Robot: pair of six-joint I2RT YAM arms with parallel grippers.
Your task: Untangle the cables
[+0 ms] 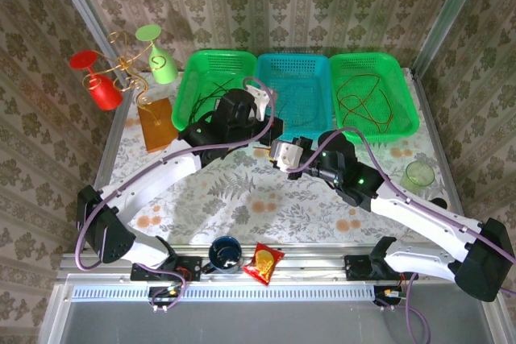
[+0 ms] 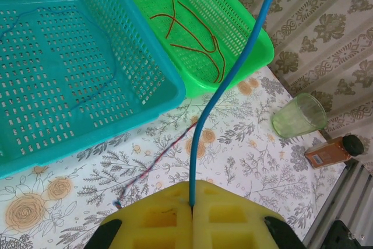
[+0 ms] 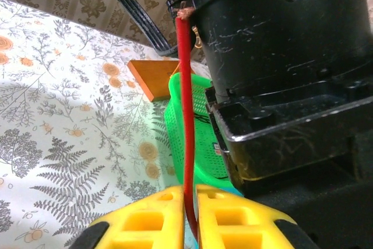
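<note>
My left gripper: yellow jaws pressed together on thin blue flexible cable, which rises straight from seam. My right gripper: jaws pinching thin red cable, likewise upright. I judge each colour held separately so strands pull apart. More red cables lie in green plastic mesh basket, well apart from both jaws.

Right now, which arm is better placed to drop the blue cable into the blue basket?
Left. The left arm's jaws are shut on the blue cable, and the blue basket lies ahead in its wrist view. The right arm's jaws are shut on a red cable.
</note>
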